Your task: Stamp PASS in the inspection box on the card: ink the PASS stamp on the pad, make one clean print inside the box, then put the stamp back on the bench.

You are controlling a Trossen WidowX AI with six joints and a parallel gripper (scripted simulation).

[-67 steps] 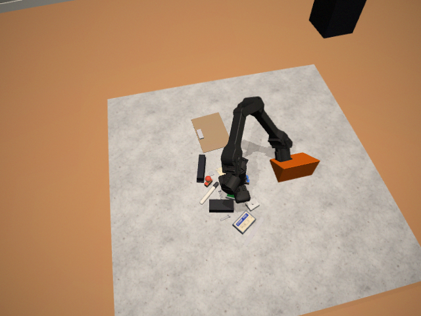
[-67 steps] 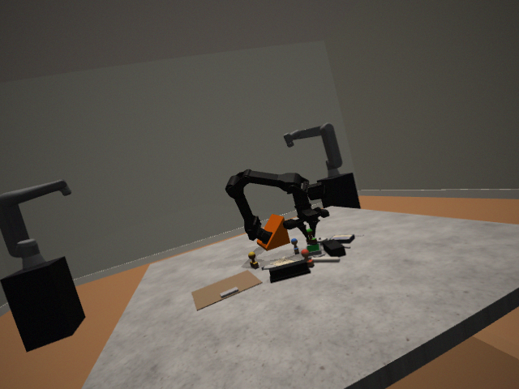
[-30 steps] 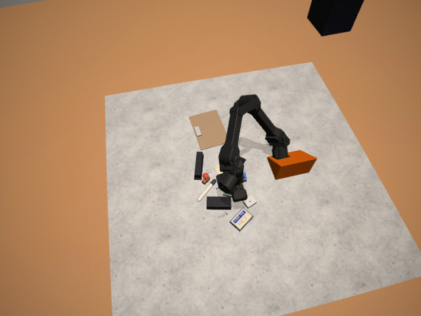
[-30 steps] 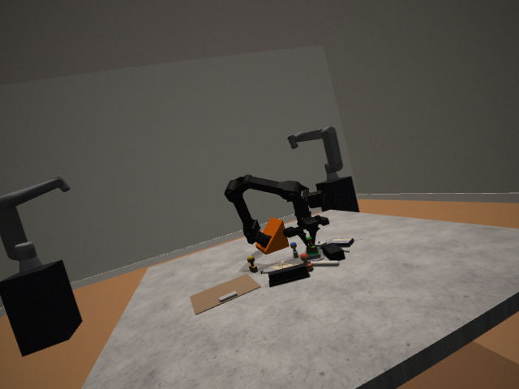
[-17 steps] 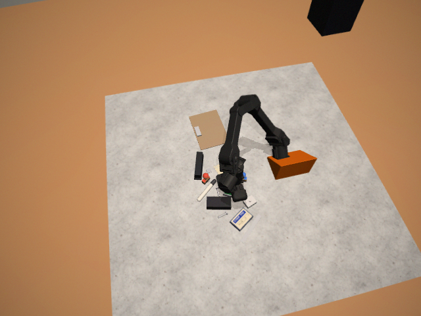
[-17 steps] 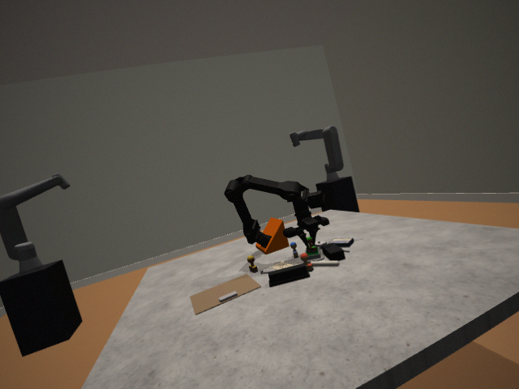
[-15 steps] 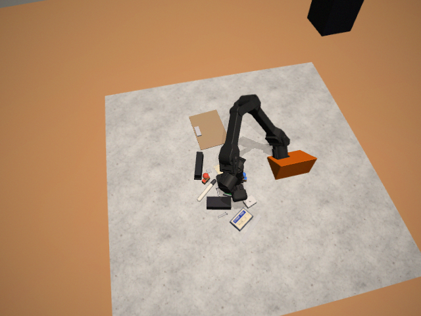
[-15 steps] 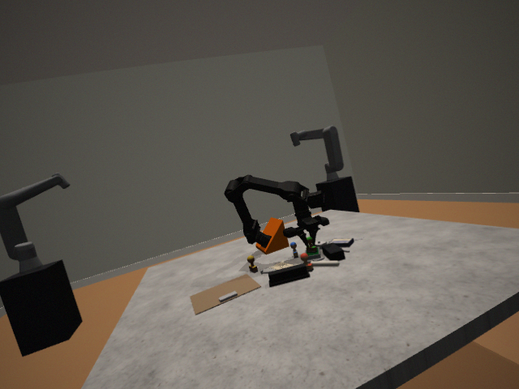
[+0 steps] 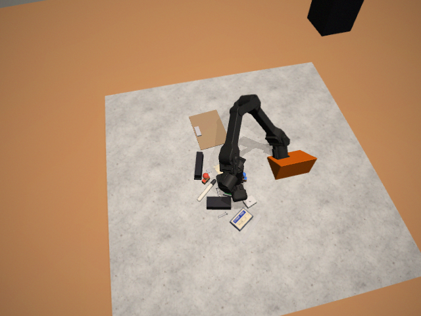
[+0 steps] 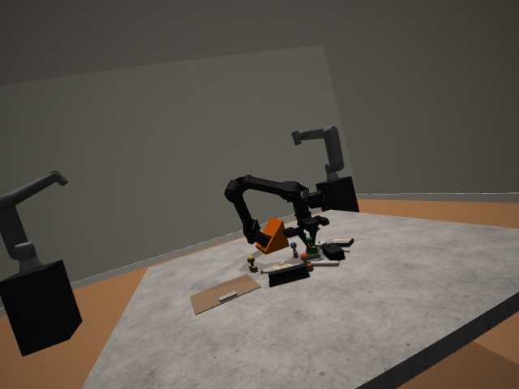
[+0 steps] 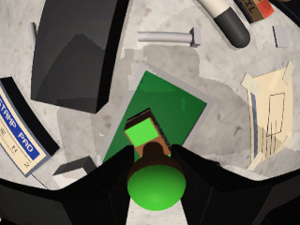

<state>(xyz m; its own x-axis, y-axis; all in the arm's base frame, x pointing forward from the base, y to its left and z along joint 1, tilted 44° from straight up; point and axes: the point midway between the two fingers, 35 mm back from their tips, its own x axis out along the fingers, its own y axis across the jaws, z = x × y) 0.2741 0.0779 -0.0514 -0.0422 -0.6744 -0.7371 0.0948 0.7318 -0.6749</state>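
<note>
My gripper (image 10: 310, 244) (image 11: 153, 152) is shut on the green-knobbed stamp (image 10: 309, 240) (image 11: 156, 188) and points down. The stamp is upright over the green ink pad (image 9: 227, 194) (image 10: 312, 254) (image 11: 180, 96); I cannot tell if its base touches the pad. Its printing face is hidden. The cream card (image 9: 218, 169) (image 10: 280, 267) (image 11: 263, 98) lies taped to the right of the pad in the wrist view, its outlined box showing. A flat case labelled STAMP PAD (image 9: 241, 219) (image 10: 341, 241) (image 11: 21, 142) lies at the wrist view's left.
A black block (image 9: 218, 203) (image 10: 332, 251) (image 11: 72, 56) stands near the pad. A marker (image 9: 206, 191) (image 10: 324, 262) (image 11: 230, 25), red stamp (image 9: 205, 176) (image 10: 304, 257), blue stamp (image 9: 244, 174) (image 10: 293, 245), yellow stamp (image 10: 250, 260) and black tray (image 9: 198, 164) (image 10: 289, 275) are around.
</note>
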